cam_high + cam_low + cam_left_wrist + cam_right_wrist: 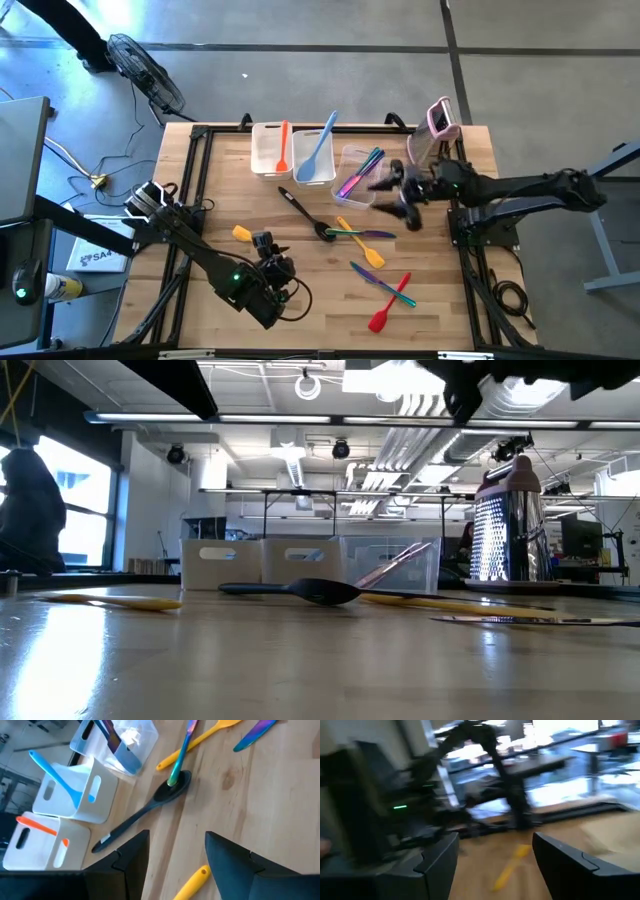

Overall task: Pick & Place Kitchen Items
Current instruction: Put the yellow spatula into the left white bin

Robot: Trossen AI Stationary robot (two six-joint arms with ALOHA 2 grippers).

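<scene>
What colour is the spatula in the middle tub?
Light blue spatula; the high view shows it best.

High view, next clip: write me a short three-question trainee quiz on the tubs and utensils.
1. True or false: the orange spatula stands in the leftmost tub.
2. Which utensil lies on the table with a teal handle across its bowl? A) black spoon B) red spatula C) light blue spatula
3. Fill in: the right gripper is near the ___ tub of the three.

Key: 1 true; 2 A; 3 rightmost.
</scene>
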